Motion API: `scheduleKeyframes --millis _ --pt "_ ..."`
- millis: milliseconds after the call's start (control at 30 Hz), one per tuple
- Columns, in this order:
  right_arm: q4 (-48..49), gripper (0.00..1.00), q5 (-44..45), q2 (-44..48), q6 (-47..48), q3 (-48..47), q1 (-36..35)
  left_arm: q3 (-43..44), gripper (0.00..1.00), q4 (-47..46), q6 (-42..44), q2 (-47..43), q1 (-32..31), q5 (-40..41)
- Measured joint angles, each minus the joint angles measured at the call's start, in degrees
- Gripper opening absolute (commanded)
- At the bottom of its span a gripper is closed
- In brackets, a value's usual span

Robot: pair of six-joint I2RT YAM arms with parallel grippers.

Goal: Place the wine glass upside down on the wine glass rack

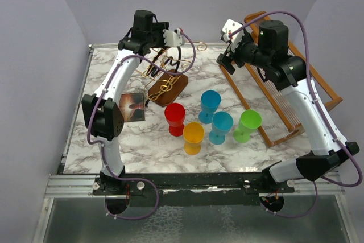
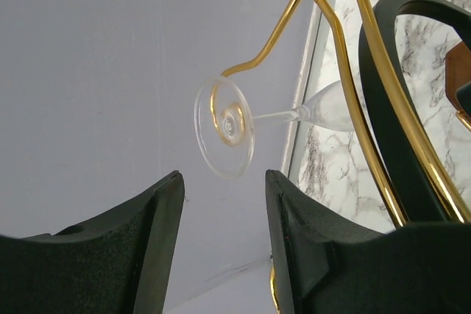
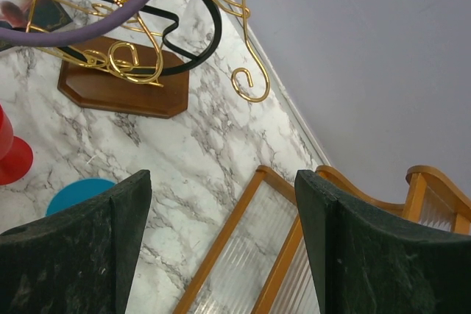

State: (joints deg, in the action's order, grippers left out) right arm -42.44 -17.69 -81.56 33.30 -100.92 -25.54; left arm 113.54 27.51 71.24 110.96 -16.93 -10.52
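**ITEM: WINE GLASS AT GOLD-WIRE RACK, HANDLING NOTES**

**Location:** In the left wrist view we find the wine glass (image 2: pixel 225 126) just beyond the fingertips. Its round foot faces the lens and lies against the curled end of a gold arm of the wine glass rack (image 2: pixel 372 79). Stem and bowl run off toward the marble table (image 2: pixel 331 174). Whether it hangs freely on the wire we cannot tell, and we can't pick it out from the top view.

**Grippers:** Left gripper (image 2: pixel 224 189): jaws apart, nothing btwn them. Right gripper (image 3: pixel 221 204): likewise spread wide and empty, held over the table by the slatted wooden rack (image 3: pixel 250 248).

**Handling (our judgement):** Thin clear glass: light, stiff, slick, v. fragile, stem weakest. Best hold is mid-stem w/ a gentle squeeze, never the bowl.

**Surroundings:**
- The black curved bar (image 3: pixel 215 34) and gold scrolls crowd the glass. They are the main snag risk on approach or retreat.
- Standing mid-table, apart from the rack base: red goblet (image 1: pixel 174 118), orange goblet (image 1: pixel 193 136), far blue goblet (image 1: pixel 210 105), near blue goblet (image 1: pixel 222 126), green goblet (image 1: pixel 248 124).
- A book lies beside the left arm.
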Motion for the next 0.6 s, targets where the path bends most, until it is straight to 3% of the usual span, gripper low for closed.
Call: scheduleKeyframes --millis 167,433,600 --pt "0.2 0.79 0.0 0.55 0.0 2.21 0.0 0.0 0.53 1.81 -0.28 -1.51 0.39 -0.63" --pt "0.39 0.82 -0.44 2.03 -0.04 8.02 0.0 0.0 0.65 1.51 -3.96 -4.13 0.9 -0.59" --pt "-0.55 0.81 -1.81 2.05 -0.87 12.31 0.0 0.0 0.87 -0.48 -10.4 -5.88 1.11 1.03"
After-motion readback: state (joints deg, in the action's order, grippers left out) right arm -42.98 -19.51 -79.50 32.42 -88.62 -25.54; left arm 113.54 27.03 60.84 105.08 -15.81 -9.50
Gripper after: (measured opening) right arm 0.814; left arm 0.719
